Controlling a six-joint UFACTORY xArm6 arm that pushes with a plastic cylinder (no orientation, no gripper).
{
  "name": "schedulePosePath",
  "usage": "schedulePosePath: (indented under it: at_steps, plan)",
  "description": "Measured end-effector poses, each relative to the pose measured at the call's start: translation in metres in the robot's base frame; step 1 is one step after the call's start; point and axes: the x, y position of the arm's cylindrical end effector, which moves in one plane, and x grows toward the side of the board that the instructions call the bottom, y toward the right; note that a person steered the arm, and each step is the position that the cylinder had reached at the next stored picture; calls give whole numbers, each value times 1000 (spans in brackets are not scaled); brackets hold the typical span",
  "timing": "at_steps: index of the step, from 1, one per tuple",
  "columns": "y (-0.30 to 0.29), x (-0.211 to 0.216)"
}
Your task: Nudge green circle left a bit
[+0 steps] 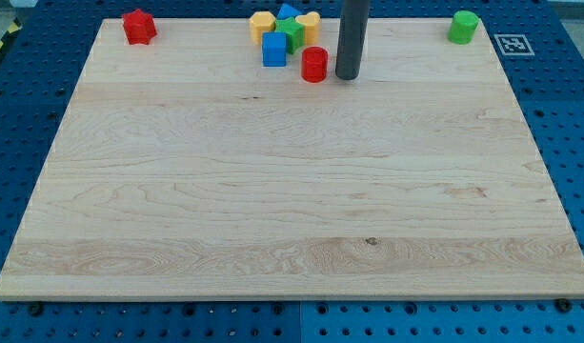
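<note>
The green circle [463, 27] is a short upright cylinder standing alone near the board's top edge, close to the corner at the view's right.

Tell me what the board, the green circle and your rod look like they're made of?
The board looks like pale wood with a smooth finish: grain lines and plank seams run across it. The green circle seems plastic or painted wood; its flat, even colour fits either. My rod looks like dark matte plastic or metal, hard to tell, and my tip rests right of the red cylinder.
</note>
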Motion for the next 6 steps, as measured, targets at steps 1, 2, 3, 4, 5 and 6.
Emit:
schedulePosePath:
  at_steps: [1,2,3,4,5,6]
  plan:
    - [-26,0]
    - [-66,0]
    - [-49,17]
    - [43,48]
    - [138,35]
    - [203,-11]
